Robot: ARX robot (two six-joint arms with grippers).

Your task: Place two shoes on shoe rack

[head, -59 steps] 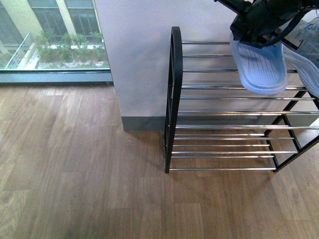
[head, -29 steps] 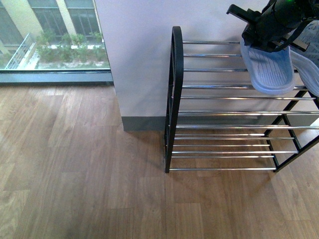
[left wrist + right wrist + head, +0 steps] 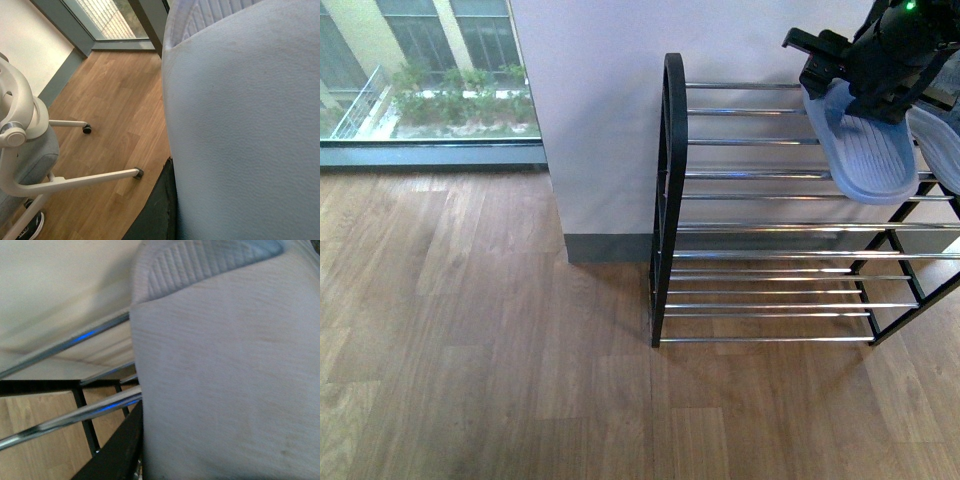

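Here, the right gripper (image 3: 865, 85), whose closure cannot be told, is at a light-blue slide slipper (image 3: 865, 150), which hangs below it against the shoe rack (image 3: 670, 200); the left gripper is shut.

A pale slipper (image 3: 225, 375) with a ribbed footbed fills most of the frame from the upper middle to the lower right, while shiny chrome bars (image 3: 70, 342) of the shoe rack (image 3: 85, 427) and its black frame cross the left, over wooden floor (image 3: 35, 417) at lower left.
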